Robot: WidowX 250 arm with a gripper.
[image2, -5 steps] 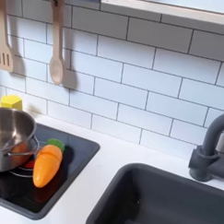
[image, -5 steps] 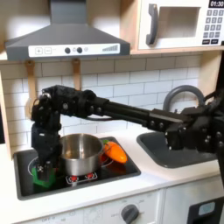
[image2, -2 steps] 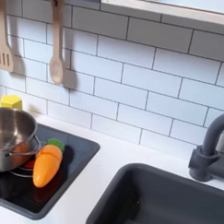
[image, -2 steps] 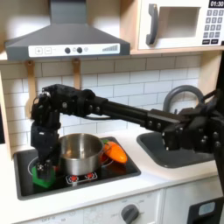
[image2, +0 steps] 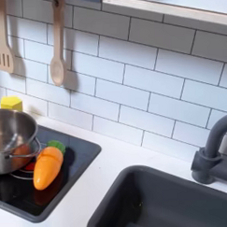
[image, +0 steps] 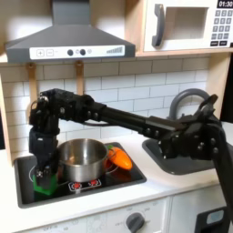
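Landmark is the steel pot on the black stovetop.

Nearest you in the first exterior view: stove knobs on the cabinet front, then the stovetop's front edge with red markings just in front of the pot.

Your gripper is down at the pot's left in the first exterior view, low over the stovetop, just beside the pot wall. Something green sits right under it, by the pot's front left. Touching or not, you can't tell; the jaws are dark against dark, so whether they are spread or closed can't be read.

Toy carrot lies on the opposite side of the pot, at its right in the first exterior view, so the pot stands between gripper and carrot. In the second exterior view the carrot lies on the stovetop just beside the pot, green top pointing toward the wall, tip toward the front.

The arm runs from the pot's left, up and across to the first exterior view's right, over the sink.

Behind the pot: white tiled wall, with a wooden spoon and wooden spatula hanging above. Faucet stands well to the pot's right in the second exterior view.
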